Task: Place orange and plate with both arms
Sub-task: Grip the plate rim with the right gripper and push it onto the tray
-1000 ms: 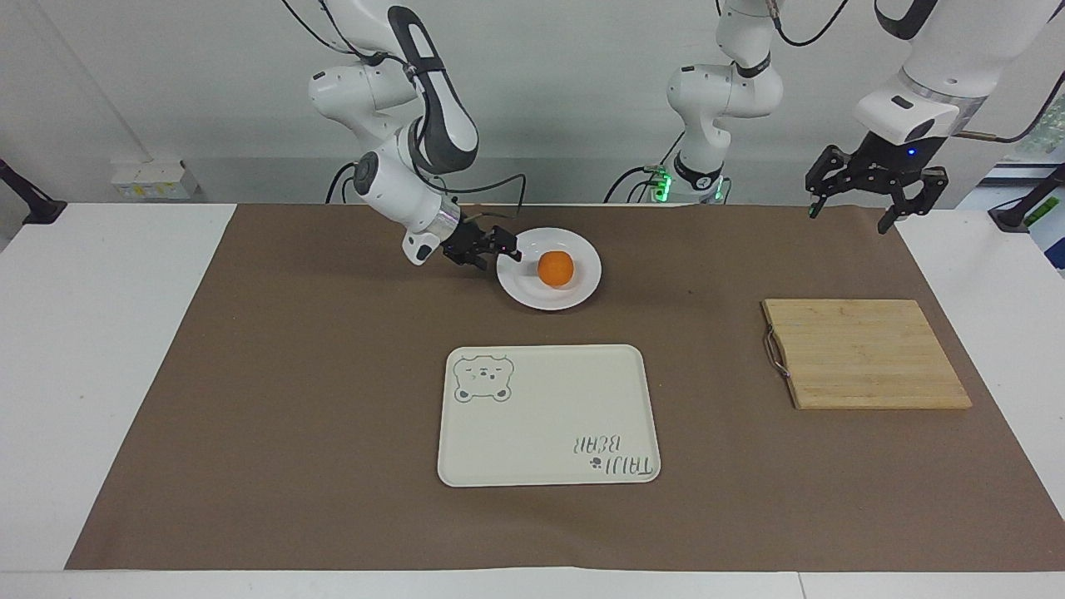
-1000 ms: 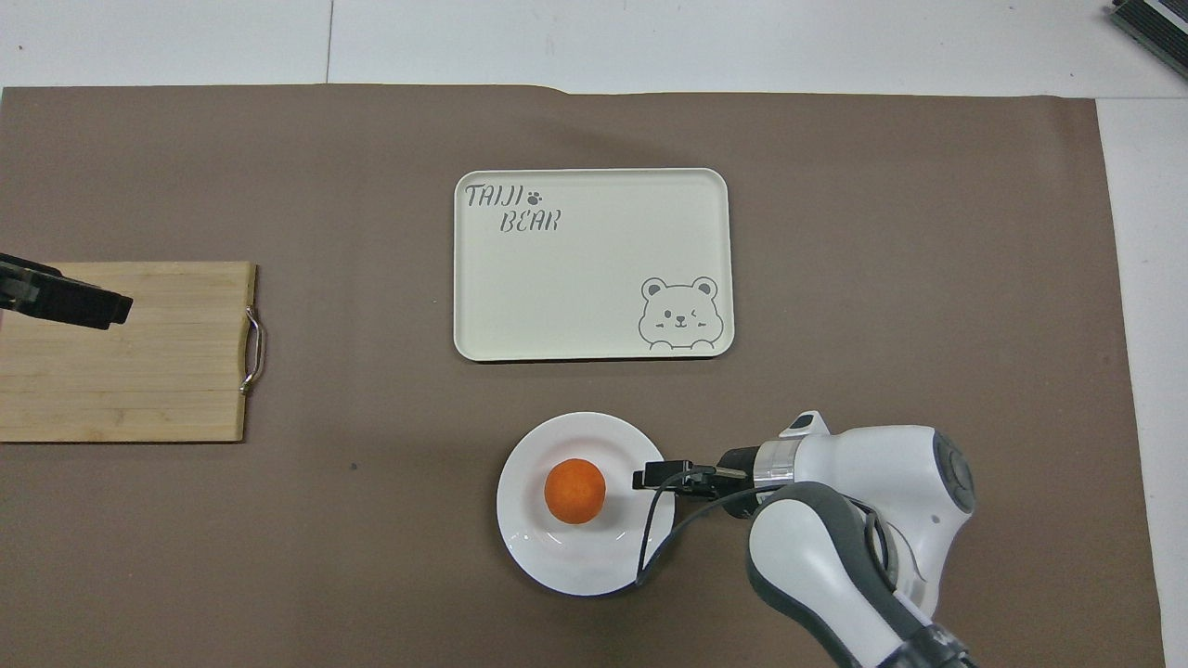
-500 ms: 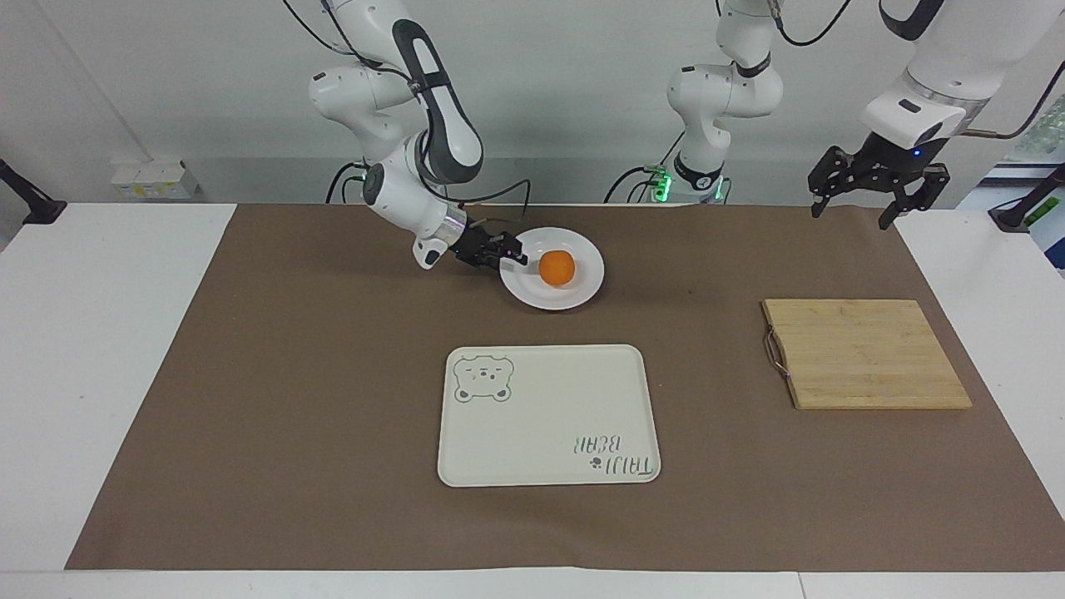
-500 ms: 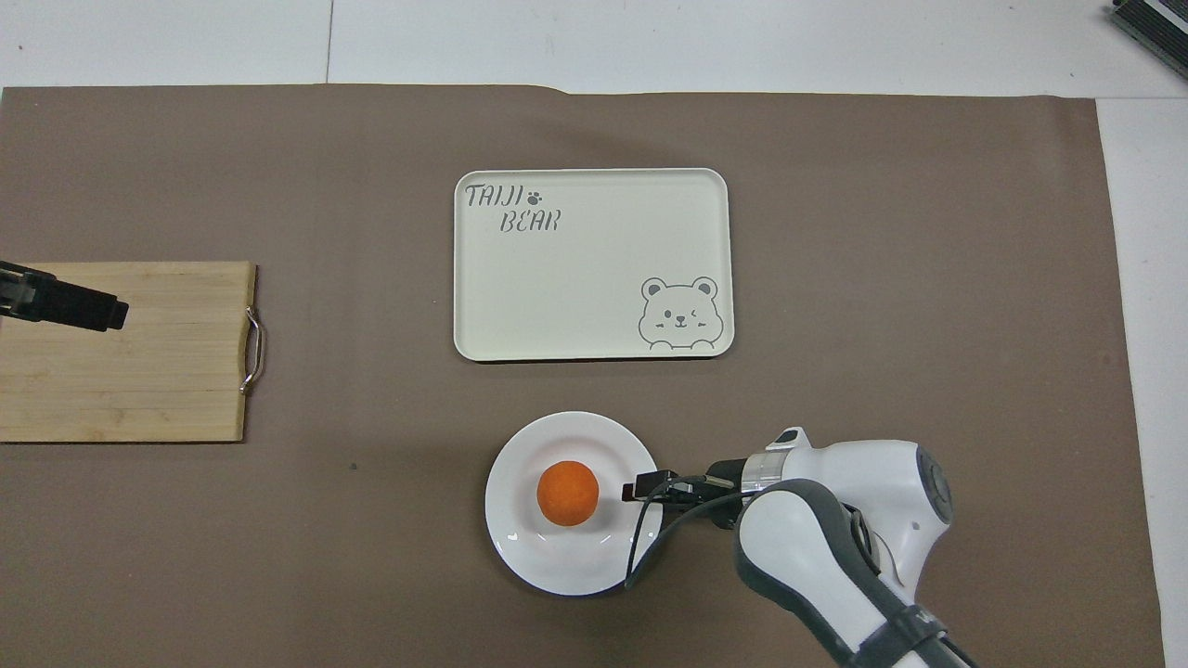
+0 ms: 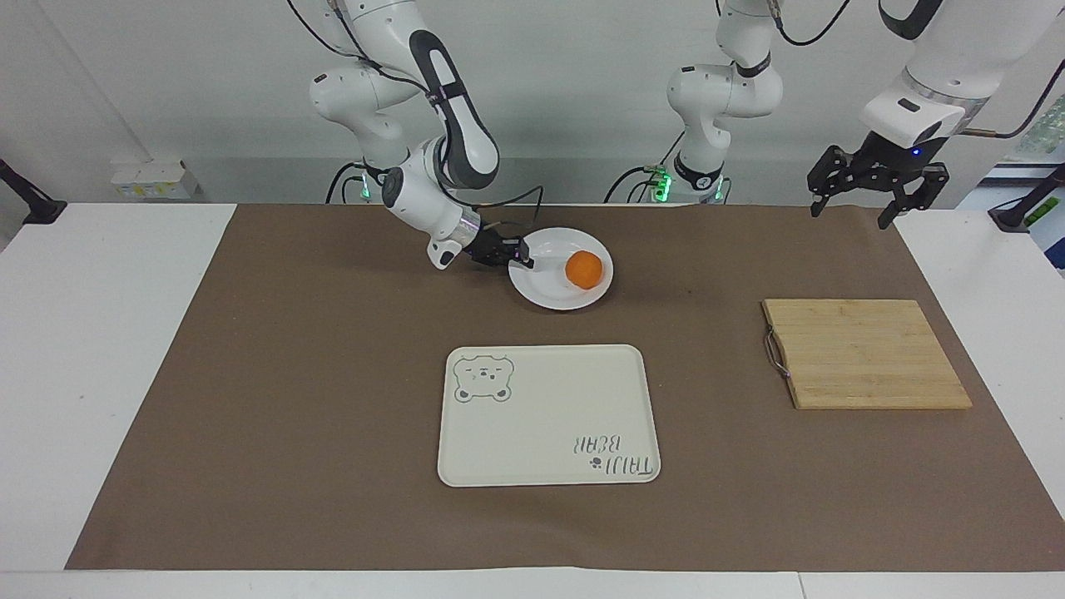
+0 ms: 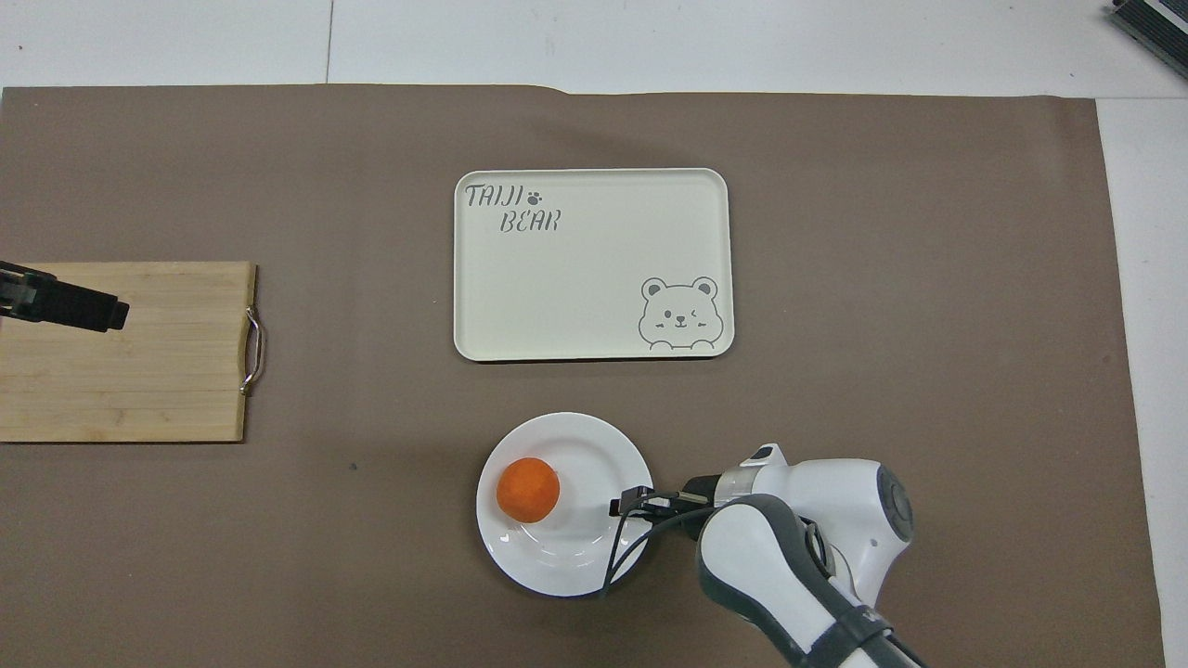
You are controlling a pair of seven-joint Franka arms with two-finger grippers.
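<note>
The orange (image 5: 584,269) sits in the plate (image 5: 549,291), off centre, against the part of the dish toward the left arm's end of the table and away from the right gripper (image 5: 519,254). In the overhead view the orange (image 6: 528,490) shows the same offset, with bare white plate (image 6: 566,557) between it and the right gripper (image 6: 629,504).

The facing view shows what the overhead one cannot: the right gripper is low at the plate's rim, its fingers closing around the edge on the side toward the right arm's end. It also shows the left gripper (image 5: 870,185) whole, held high with its fingers spread. From above only a dark tip of the left gripper (image 6: 70,303) shows, over the wooden cutting board (image 6: 130,371).

The cream tray (image 5: 532,449) with the bear drawing lies farther from the robots than the right gripper and the plate, and holds nothing. The cutting board (image 5: 865,353) is likewise bare.

Since a second ago, the plate has slid toward the left arm's end with the right gripper, and the orange has rolled from the plate's middle to that side. The left gripper has hardly moved.
</note>
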